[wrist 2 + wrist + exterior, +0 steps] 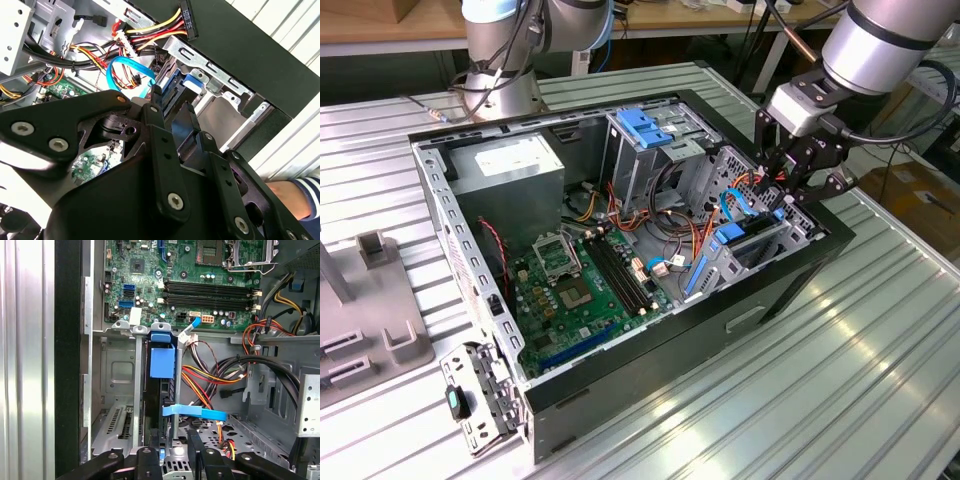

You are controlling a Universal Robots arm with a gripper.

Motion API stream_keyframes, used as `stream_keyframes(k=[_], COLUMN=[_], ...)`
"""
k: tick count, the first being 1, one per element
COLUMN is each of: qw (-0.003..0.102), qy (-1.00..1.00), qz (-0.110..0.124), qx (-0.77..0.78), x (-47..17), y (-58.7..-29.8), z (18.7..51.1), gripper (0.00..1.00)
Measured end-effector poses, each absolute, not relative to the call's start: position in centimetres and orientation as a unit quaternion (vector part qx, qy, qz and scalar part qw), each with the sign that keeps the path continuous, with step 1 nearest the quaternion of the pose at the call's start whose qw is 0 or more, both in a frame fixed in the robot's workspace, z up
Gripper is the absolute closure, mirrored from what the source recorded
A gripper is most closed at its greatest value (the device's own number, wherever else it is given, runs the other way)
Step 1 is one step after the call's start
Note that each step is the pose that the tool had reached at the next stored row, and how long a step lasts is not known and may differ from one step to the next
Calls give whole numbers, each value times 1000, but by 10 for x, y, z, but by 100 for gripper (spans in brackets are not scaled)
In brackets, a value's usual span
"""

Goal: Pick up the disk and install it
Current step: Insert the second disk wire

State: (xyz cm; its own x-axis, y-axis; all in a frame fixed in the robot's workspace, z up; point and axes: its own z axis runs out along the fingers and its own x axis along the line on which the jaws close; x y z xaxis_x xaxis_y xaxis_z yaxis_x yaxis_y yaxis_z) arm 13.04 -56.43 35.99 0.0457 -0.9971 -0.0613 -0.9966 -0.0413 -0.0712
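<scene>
The disk point(732, 240) stands on edge in the metal drive bay at the end of the open computer case on the exterior view's right. Its blue carrier frame point(162, 362) and thin dark body run between the bay's rails. My gripper point(790, 195) hangs over the bay's outer end. In both wrist views its black fingers point(150, 460) sit on either side of the disk's near edge point(175, 82), part open. My gripper point(172, 456) hides that end of the disk.
A light-blue cable point(195, 412) and bundled wires point(215, 375) crowd the bay's side. The motherboard point(575, 290), grey power-supply box point(510, 165) and blue bracket on the upper cage point(645, 125) fill the case. A person's striped sleeve point(302, 192) is beside the case.
</scene>
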Motion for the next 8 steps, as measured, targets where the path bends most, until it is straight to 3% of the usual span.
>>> stream_keyframes(k=[8], qw=[47], qy=[691], qz=[-2], qx=[-722], x=[130], y=[-564], z=[363], gripper=[64])
